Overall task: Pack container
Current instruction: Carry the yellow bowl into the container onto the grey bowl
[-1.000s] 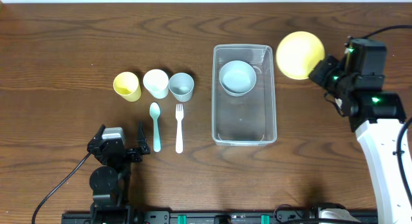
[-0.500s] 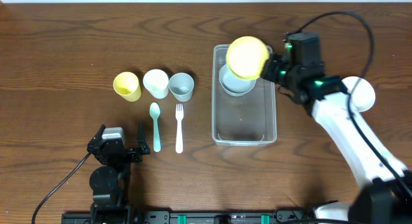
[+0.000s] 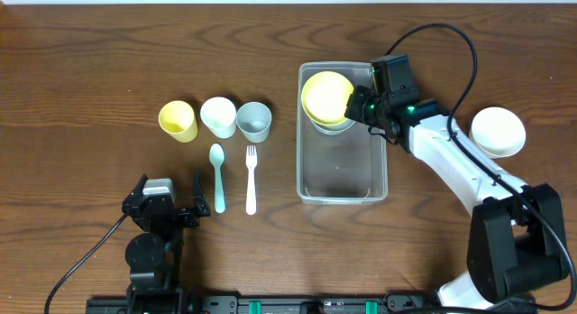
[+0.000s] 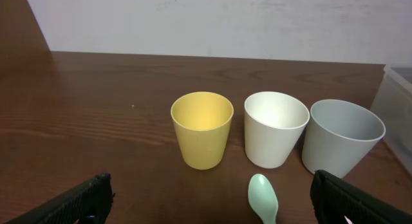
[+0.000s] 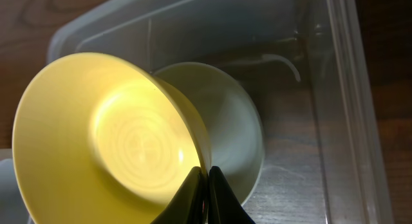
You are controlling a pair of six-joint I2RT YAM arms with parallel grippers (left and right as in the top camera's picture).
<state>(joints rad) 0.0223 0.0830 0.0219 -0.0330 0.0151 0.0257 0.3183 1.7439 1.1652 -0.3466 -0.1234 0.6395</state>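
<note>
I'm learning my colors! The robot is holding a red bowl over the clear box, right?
Not red: the bowl held by the right gripper over the clear container is yellow. The overhead view shows it.

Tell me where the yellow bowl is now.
Overhead view: the yellow bowl hangs tilted over the grey bowl at the far end of the container, its rim pinched in the right fingers.

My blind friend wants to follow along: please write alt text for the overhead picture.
The right tool holds a yellow bowl over a grey bowl in the clear container. To its left stand a yellow cup, white cup and grey cup, near a spoon and fork. The left tool is open.
</note>
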